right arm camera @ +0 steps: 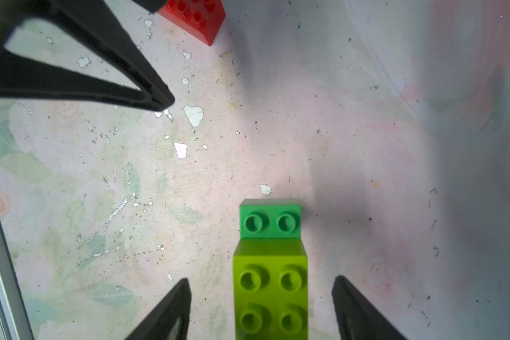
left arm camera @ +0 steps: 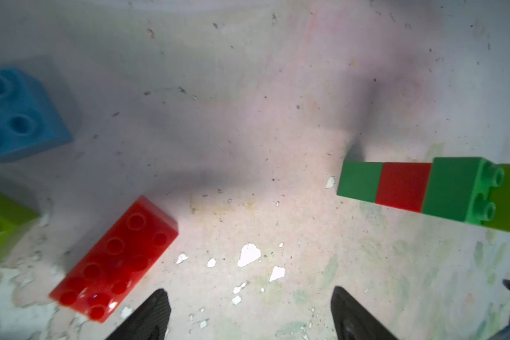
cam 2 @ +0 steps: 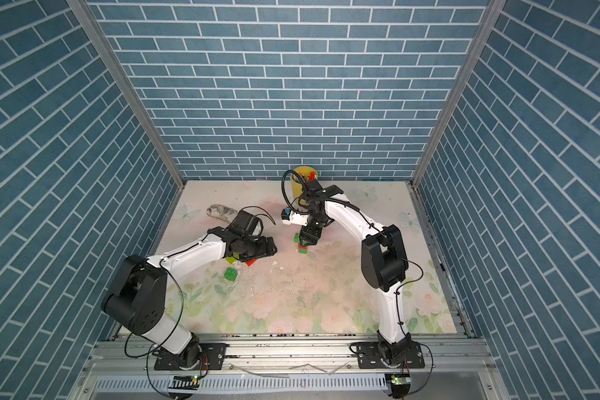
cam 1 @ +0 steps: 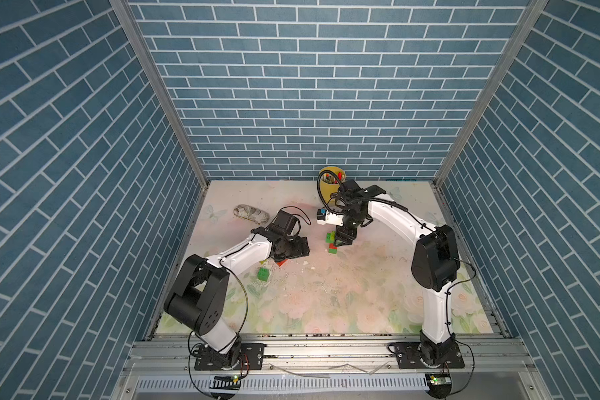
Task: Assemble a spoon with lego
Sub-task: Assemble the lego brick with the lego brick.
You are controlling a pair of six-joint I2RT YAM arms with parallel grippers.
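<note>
A loose green brick [cam 1: 263, 273] lies nearest the left arm. The left fingers [left arm camera: 156, 315] hang wide apart, empty, over the counter [left arm camera: 248, 147], just beside a red brick [left arm camera: 115, 259]. Right of them the spoon [cam 1: 332, 243] — a green-red-green stem capped in lime — stands upright mid-counter, between the right fingers [right arm camera: 171, 312], which are spread and clear of it.

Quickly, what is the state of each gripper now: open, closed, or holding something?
Left gripper: open, holding nothing.
Right gripper: open, fingers either side of the lime brick, not gripping it.
</note>
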